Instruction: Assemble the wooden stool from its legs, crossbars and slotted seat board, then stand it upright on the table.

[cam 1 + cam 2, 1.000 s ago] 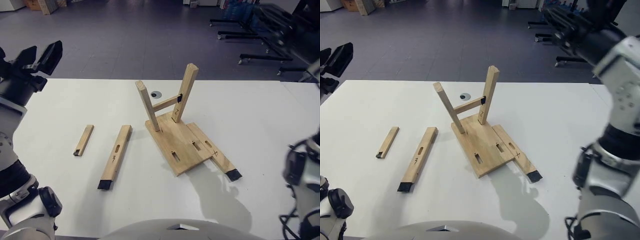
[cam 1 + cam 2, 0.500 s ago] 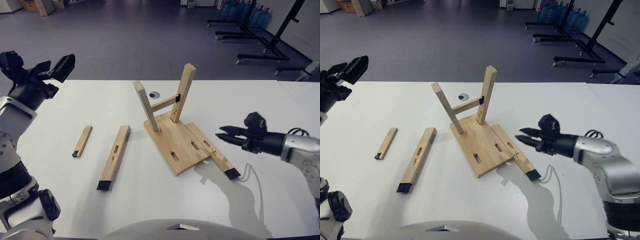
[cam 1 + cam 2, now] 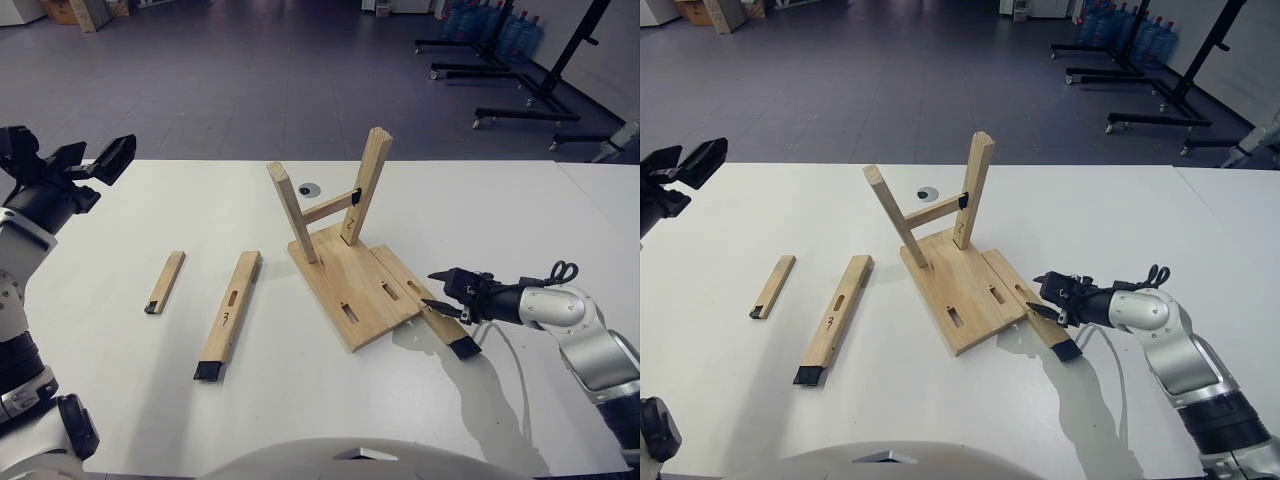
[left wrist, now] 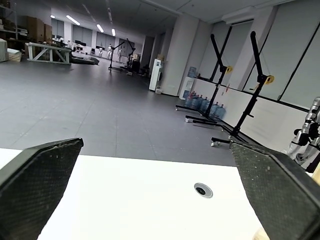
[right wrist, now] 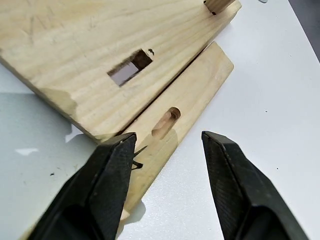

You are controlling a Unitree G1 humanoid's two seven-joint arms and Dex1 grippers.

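Beside pale slotted wooden seat board (image 3: 355,290) | right gripper (image 3: 428,287) spread over loose black-tipped wooden leg (image 5: 190,95); left gripper (image 4: 156,145) aloft, fingers apart

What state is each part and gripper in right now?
seat board: lying flat, two slots empty
left fitted leg: standing in the board, tilted
right fitted leg: standing in the board, tilted
fitted crossbar: joining those two legs
third leg: flat beside the board, unfitted
fourth leg: lying loose
short crossbar: lying loose
right gripper: open, straddling the third leg
left gripper: open, raised, empty
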